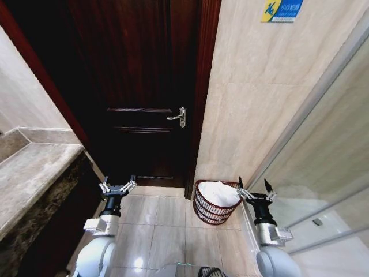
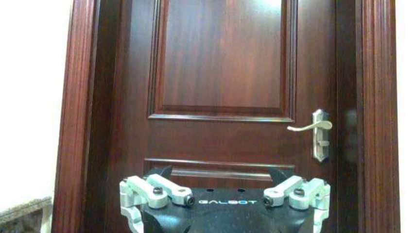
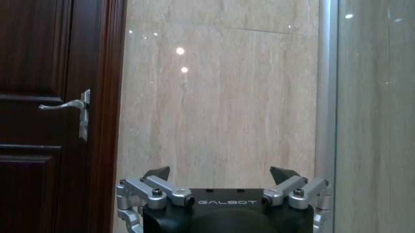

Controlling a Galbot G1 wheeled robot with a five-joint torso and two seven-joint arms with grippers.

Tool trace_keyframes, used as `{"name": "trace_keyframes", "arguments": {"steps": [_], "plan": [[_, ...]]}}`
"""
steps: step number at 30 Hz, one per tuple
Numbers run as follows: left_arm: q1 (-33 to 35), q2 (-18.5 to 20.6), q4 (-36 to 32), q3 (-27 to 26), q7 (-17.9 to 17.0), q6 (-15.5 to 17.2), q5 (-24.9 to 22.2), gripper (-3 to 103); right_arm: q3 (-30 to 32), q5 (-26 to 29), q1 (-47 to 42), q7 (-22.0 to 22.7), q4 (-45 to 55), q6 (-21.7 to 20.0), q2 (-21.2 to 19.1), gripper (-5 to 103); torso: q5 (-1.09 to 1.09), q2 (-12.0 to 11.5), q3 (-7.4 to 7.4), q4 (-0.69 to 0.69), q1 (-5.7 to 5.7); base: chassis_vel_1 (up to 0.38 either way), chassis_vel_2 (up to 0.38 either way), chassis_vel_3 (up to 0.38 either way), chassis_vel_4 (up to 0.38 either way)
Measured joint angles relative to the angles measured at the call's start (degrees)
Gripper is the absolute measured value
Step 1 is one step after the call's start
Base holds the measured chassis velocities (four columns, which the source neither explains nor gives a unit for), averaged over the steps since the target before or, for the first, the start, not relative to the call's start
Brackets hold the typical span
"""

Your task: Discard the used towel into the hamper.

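Towel in hamper by door

Towel (image 1: 219,193), white, bunched, fills the hamper (image 1: 211,212), on the floor just right of the door (image 1: 144,86). Right pincer (image 1: 254,193) beside its rim, fingers apart, empty. Left pincer (image 1: 117,187) before the door, fingers apart.

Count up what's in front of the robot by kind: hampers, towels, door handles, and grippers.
Hampers: 1, the hamper on the floor
Towels: 1, the white towel inside it
Door handles: 1, the door handle
Grippers: 2, left gripper and right gripper, jaws open
Total: 5
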Motion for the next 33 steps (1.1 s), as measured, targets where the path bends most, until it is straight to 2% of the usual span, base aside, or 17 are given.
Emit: {"name": "trace_keyframes", "arguments": {"steps": [20, 22, 24, 33], "plan": [[0.15, -0.19, -0.23, -0.31, -0.02, -0.26, 0.13, 100, 0.13, 0.14, 0.6, 0.01, 0.53, -0.22, -0.32, 100, 0.0, 6.47, 3.55, 0.0, 2.94, 0.0, 0.0, 0.0, 0.0], [0.15, -0.19, -0.23, -0.31, -0.02, -0.26, 0.13, 100, 0.13, 0.14, 0.6, 0.01, 0.53, -0.22, -0.32, 100, 0.0, 6.47, 3.55, 0.0, 2.94, 0.0, 0.0, 0.0, 0.0], [0.16, -0.3, 0.02, -0.02, -0.19, -0.87, 0.02, 100, 0.16, 0.23, 0.6, 0.02, 0.51, -0.28, -0.35, 100, -0.01, 7.68, 4.22, 0.0, 3.47, 0.0, 0.0, 0.0, 0.0], [0.01, -0.25, 0.22, -0.06, -0.57, -1.11, -0.12, 100, 0.13, 0.3, 1.17, 0.11, 0.48, -0.68, -0.4, 100, -0.01, 8.25, 4.55, 0.0, 3.74, 0.0, 0.0, 0.0, 0.0]]}}
